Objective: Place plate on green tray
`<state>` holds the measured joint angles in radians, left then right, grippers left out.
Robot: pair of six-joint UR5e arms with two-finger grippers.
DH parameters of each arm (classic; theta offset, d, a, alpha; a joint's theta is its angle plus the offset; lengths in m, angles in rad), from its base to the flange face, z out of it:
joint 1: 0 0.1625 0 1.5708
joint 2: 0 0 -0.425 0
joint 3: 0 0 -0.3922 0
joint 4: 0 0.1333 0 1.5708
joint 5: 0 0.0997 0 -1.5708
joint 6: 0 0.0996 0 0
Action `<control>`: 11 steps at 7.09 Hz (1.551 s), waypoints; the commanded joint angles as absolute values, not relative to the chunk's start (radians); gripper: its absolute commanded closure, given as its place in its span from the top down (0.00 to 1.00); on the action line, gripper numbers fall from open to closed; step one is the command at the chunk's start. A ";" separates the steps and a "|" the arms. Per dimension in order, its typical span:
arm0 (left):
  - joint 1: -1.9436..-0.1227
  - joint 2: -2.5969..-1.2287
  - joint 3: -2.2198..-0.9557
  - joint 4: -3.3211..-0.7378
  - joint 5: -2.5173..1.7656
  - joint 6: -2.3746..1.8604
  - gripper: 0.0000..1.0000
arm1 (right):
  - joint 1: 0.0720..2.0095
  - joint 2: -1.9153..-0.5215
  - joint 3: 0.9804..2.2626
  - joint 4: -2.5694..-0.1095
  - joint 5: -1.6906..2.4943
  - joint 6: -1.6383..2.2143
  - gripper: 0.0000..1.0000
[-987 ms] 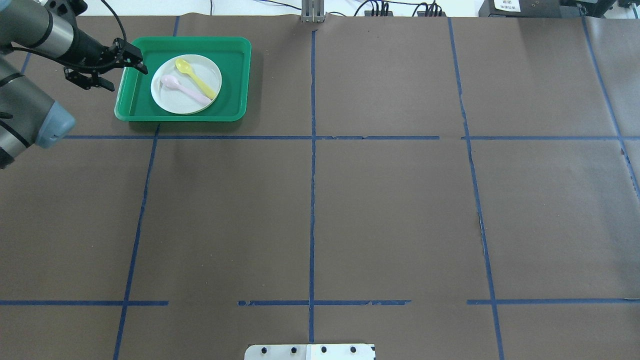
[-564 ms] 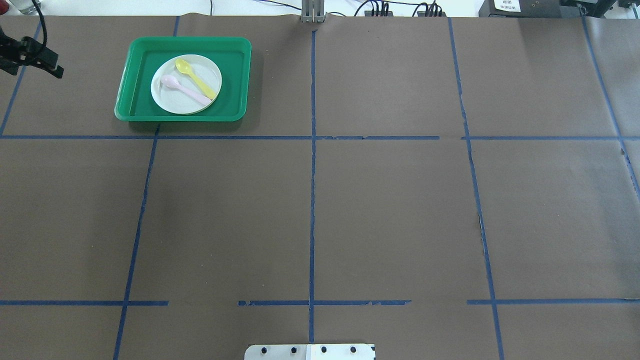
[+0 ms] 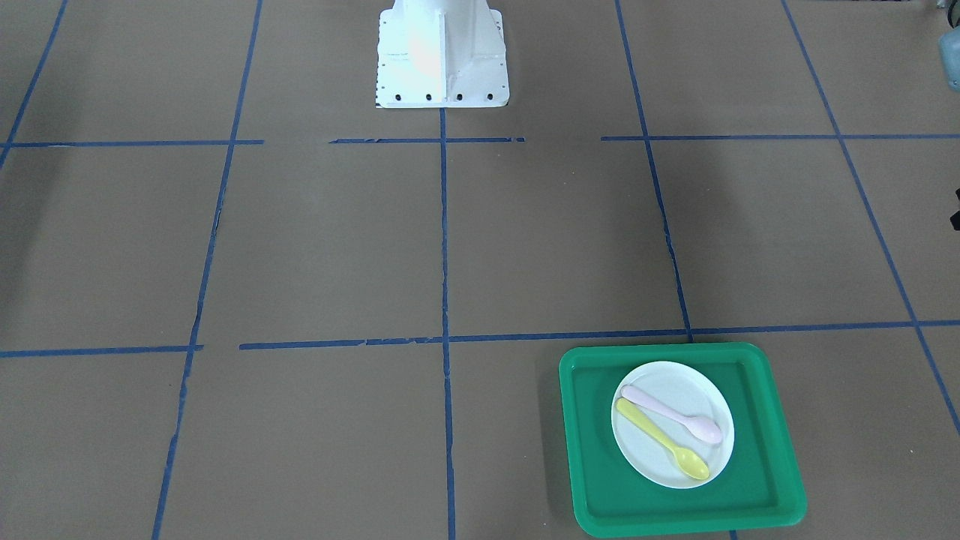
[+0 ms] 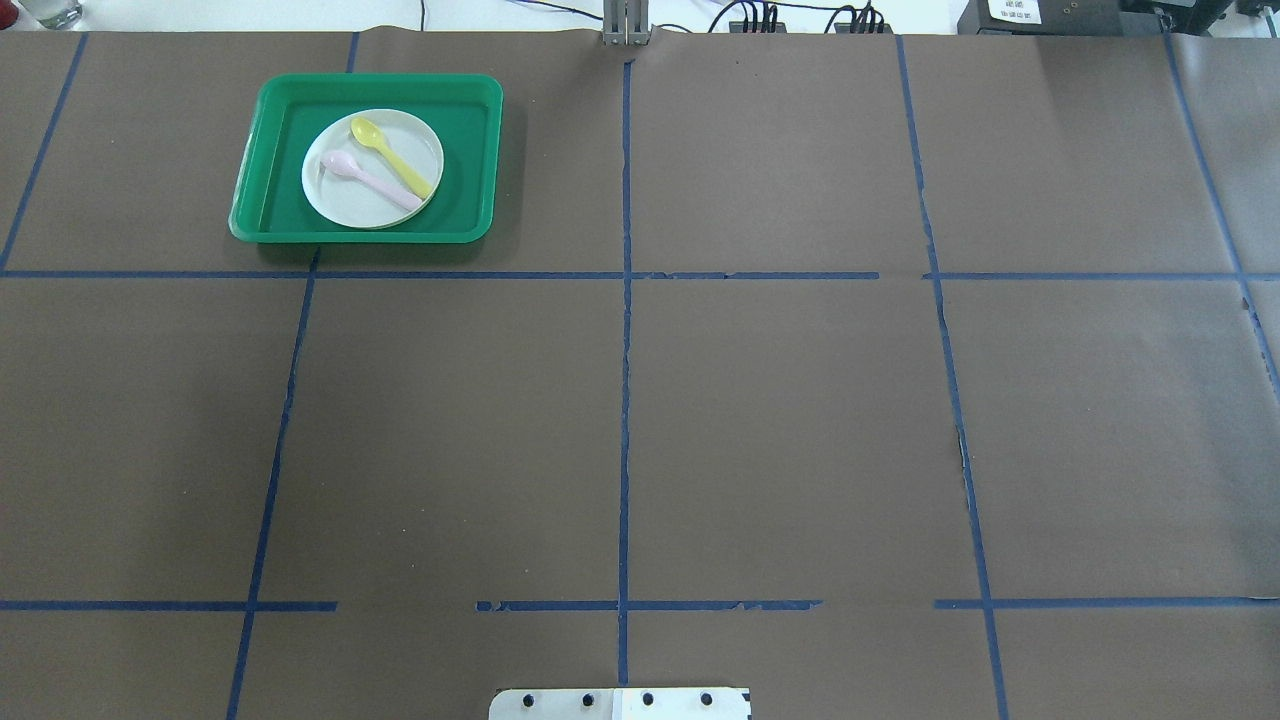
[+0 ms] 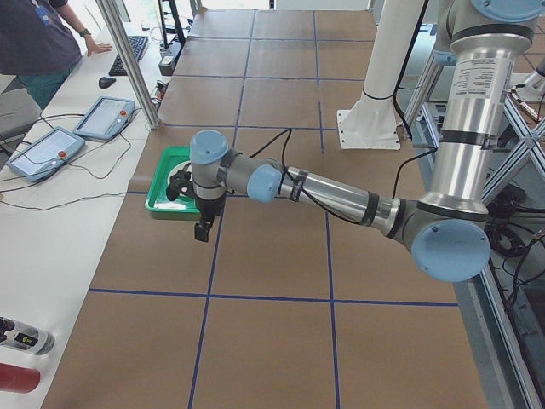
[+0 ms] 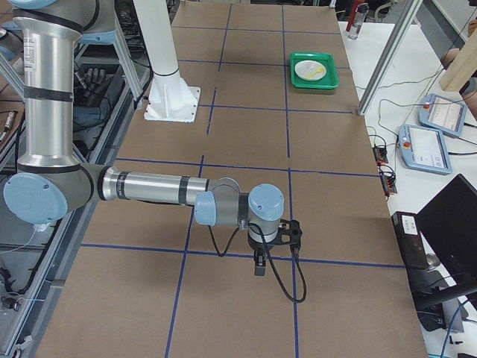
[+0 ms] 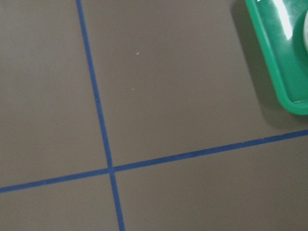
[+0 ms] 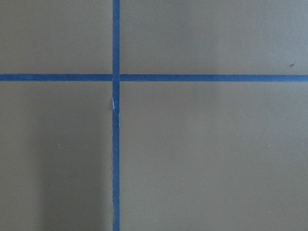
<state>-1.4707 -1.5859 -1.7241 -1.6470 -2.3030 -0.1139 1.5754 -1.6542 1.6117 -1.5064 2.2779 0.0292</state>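
The white plate (image 4: pixel 345 200) lies inside the green tray (image 4: pixel 470 150) at the table's far left, with a pink spoon (image 4: pixel 365 178) and a yellow spoon (image 4: pixel 392 158) on it. The front-facing view shows the plate (image 3: pixel 645 457) in the tray (image 3: pixel 757 420) too. My left gripper (image 5: pixel 203 232) shows only in the exterior left view, hanging beside the tray (image 5: pixel 162 192), clear of it; it is open. My right gripper (image 6: pixel 258 270) shows only in the exterior right view, over bare table far from the tray (image 6: pixel 313 60); it is open. The left wrist view shows a tray corner (image 7: pixel 274 57).
The robot's white base (image 3: pixel 441 52) stands at the table's near middle. Blue tape lines cross the brown table cover. Teach pendants (image 5: pixel 104 117) lie on the side bench beyond the tray, where a person stands. A glass (image 4: pixel 45 12) stands past the far left corner.
The left arm has drawn back from the tray's left rim and left the overhead view to the left. The plate, spoons and tray have not moved.
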 commanded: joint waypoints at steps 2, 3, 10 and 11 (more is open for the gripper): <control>-1.531 -1.453 -1.698 -1.643 -2.372 -0.104 1.00 | 1.575 -1.654 1.612 -1.506 2.278 0.029 1.00; -1.542 -1.451 -1.698 -1.643 -2.372 -0.104 1.00 | 1.575 -1.654 1.611 -1.505 2.278 0.029 1.00; -1.591 -1.453 -1.695 -1.617 -2.368 0.041 1.00 | 1.575 -1.654 1.612 -1.506 2.278 0.029 1.00; -1.591 -1.453 -1.698 -1.617 -2.368 0.041 1.00 | 1.575 -1.654 1.612 -1.506 2.278 0.029 1.00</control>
